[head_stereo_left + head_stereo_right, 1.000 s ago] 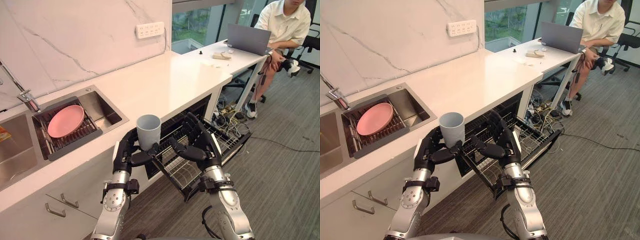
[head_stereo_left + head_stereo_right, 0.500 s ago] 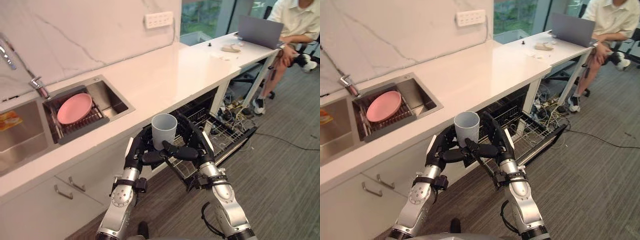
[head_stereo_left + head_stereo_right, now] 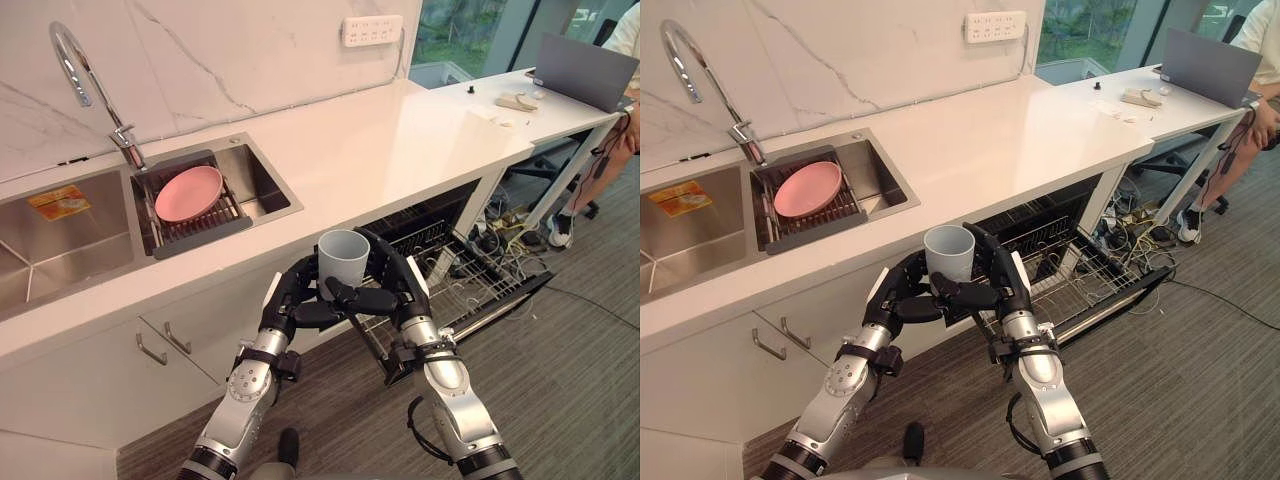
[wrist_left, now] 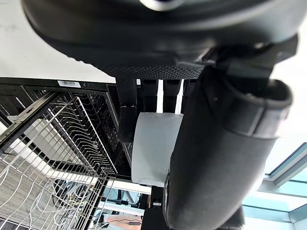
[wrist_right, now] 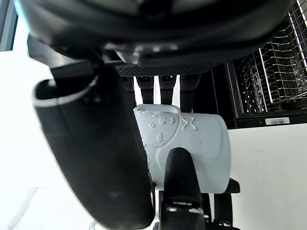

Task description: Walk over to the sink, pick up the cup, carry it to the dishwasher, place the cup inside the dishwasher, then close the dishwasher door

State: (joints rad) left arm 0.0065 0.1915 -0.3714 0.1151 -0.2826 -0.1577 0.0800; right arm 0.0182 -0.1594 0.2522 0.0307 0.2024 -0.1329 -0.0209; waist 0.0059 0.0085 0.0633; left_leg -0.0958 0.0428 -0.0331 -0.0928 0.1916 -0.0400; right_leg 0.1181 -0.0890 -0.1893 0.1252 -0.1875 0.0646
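Left hand (image 3: 292,300) and right hand (image 3: 398,290) are both clamping on the cup (image 3: 343,257). Fingers are wrapping its wall from opposite sides and the thumbs are crossing at its lower part. Each wrist view is showing fingers curled behind the cup and a thumb in front. The cup is sitting upright, mouth up, in the air in front of the counter (image 3: 400,140) edge. It is touching neither the counter nor the rack.

Just to the right, the dishwasher is standing open. Its wire rack (image 3: 455,285) is pulled out over the lowered dishwasher door (image 3: 500,308). The cup is hanging near the rack's near corner, not yet above it. Well to the left, the sink (image 3: 70,235) is holding a pink plate (image 3: 188,193) on a dark drainer, with the faucet (image 3: 75,60) behind. Far right, a laptop (image 3: 585,70) is sitting on a desk with a person (image 3: 622,145) beside it.

Judged step: pickup done, carry under way, placing not yet begun.

The next move probably calls for shifting the cup right and down over a free spot in the rack. One hand likely needs to let go so the other can set the cup between the wires. After that come the rack push and the door lift.
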